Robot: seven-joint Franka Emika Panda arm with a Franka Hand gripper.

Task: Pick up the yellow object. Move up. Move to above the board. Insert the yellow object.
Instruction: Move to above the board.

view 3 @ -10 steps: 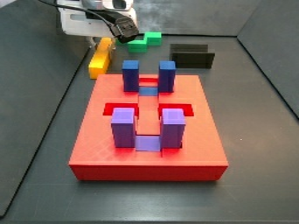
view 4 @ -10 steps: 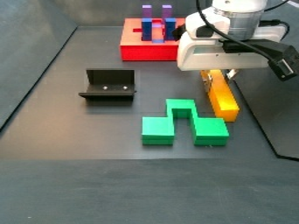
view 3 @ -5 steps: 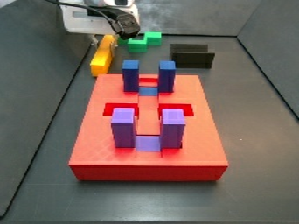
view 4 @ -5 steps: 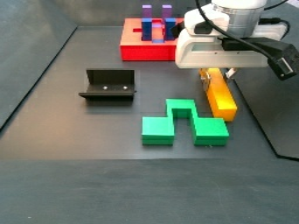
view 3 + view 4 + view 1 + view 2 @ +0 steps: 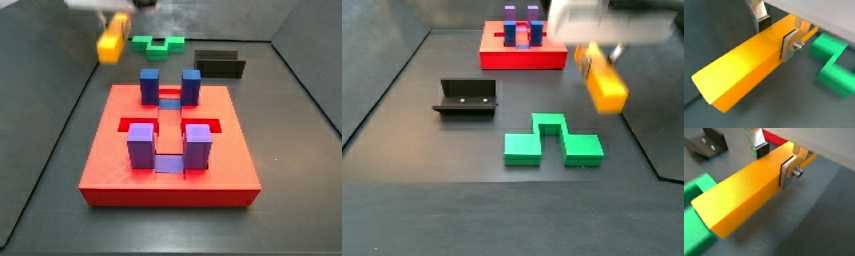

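Note:
My gripper [image 5: 776,34] is shut on the yellow object [image 5: 751,65], a long yellow-orange bar, near its middle; both wrist views show a pad [image 5: 789,173] pressed on each long side. In both side views the bar [image 5: 112,40] hangs in the air, clear of the floor, under the blurred gripper [image 5: 596,48]. The board [image 5: 120,170], a red square with slots and blue and purple posts, lies apart from the bar; it also shows in a side view [image 5: 523,58]. The bar [image 5: 601,82] is off to the board's side, not over it.
A green notched block [image 5: 549,142] lies on the floor near and below the bar, and also shows in a wrist view [image 5: 834,60]. The dark fixture [image 5: 466,98] stands further off. Dark walls enclose the floor.
The gripper has risen with the yellow bar, which has left the floor beside the green block. The gripper is motion-blurred now. Nothing else moved.

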